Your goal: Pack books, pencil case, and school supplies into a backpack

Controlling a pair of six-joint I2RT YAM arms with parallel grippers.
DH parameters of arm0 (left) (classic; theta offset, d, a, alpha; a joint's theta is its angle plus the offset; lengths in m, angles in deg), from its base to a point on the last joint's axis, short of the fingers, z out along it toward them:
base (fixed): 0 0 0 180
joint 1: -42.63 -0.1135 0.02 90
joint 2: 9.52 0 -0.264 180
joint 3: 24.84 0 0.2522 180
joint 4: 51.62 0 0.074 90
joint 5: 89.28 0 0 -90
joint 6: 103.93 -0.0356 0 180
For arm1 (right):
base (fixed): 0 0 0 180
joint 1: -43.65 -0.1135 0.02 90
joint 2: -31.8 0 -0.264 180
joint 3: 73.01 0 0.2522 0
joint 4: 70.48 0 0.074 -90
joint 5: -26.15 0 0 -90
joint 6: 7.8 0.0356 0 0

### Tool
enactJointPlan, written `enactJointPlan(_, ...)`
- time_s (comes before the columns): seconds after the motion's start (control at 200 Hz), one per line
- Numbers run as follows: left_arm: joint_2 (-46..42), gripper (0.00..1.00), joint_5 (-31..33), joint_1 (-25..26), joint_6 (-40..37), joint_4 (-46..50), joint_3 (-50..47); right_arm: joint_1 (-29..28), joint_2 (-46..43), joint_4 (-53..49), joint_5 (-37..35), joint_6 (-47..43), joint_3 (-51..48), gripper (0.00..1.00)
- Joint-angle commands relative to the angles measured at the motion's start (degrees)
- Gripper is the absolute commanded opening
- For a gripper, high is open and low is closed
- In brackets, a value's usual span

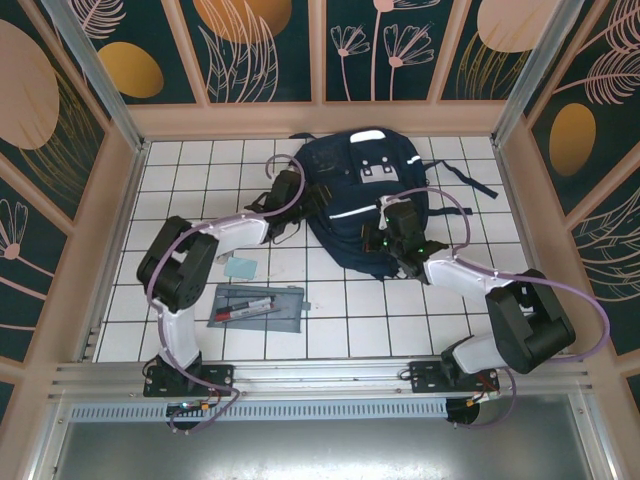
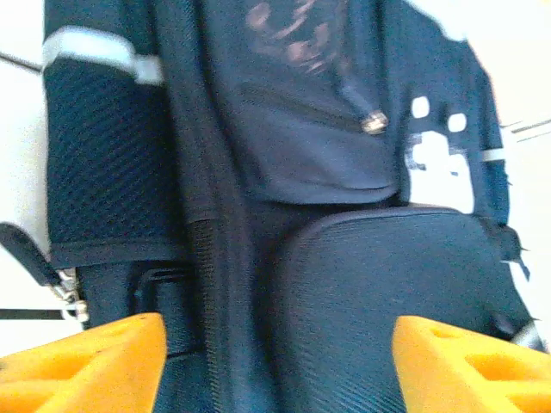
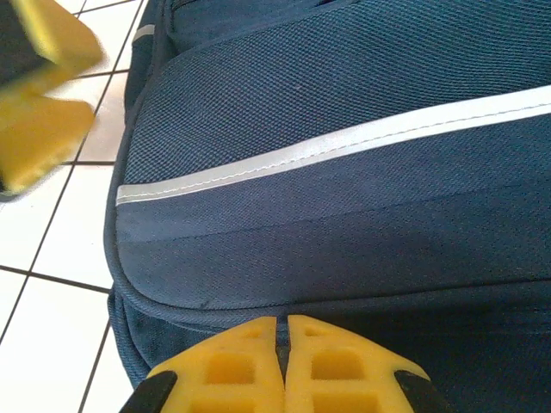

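Left gripper (image 2: pixel 275 370) stands wide open with the backpack (image 1: pixel 350 180) right ahead of it, pencil case (image 1: pixel 258 305) lies well behind it near its own base, long axis crosswise, so left arm looks nearer; right gripper (image 3: pixel 282 344) sits closed against the backpack's front.

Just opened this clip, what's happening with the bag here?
Two robot arms are working at the navy backpack lying on the tiled table. The left gripper hovers open at the bag's left side. The right gripper is shut against its front edge, and whether it pinches anything is unclear. The grey pencil case and a small blue-green square lie on the tiles near the left arm, not yet packed.
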Motion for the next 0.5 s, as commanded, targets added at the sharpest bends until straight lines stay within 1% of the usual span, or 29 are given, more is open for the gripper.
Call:
enactJointPlan(0.0,4.7,0.64,0.5,-0.4,-0.2,-4.0,0.7,-2.2,0.4,1.7,-1.9,2.0,-0.3,0.00)
enactJointPlan(0.07,7.2,0.56,-2.9,-0.5,1.0,-5.7,1.3,-3.1,1.2,2.2,-1.9,2.7,-0.3,0.00)
enactJointPlan(0.09,7.6,0.51,-4.0,-0.4,2.0,-6.8,1.0,-3.4,1.5,2.3,-1.9,3.0,-0.3,0.00)
enactJointPlan(0.14,8.3,0.45,-5.8,-0.2,5.3,-10.3,-0.6,-4.5,2.3,3.2,-1.9,4.0,-0.2,0.00)
enactJointPlan(0.185,8.1,0.42,-5.6,0.3,8.2,-13.5,-2.8,-5.8,3.3,4.8,-1.2,4.9,0.1,0.00)
enactJointPlan(0.215,7.7,0.37,-4.6,0.7,9.8,-15.1,-4.2,-6.7,4.1,5.8,-0.8,5.9,0.4,0.00)
enactJointPlan(0.255,7.0,0.33,-2.8,1.5,12.1,-17.0,-5.9,-7.8,5.4,7.6,-0.1,7.1,0.9,0.00)
enactJointPlan(0.37,5.8,0.32,1.2,4.4,18.2,-21.8,-9.9,-11.1,10.2,13.8,2.0,9.1,3.5,0.00)
enactJointPlan(0.495,6.0,0.31,2.7,6.9,22.0,-24.7,-11.1,-11.9,16.8,17.4,2.6,10.1,8.3,0.00)
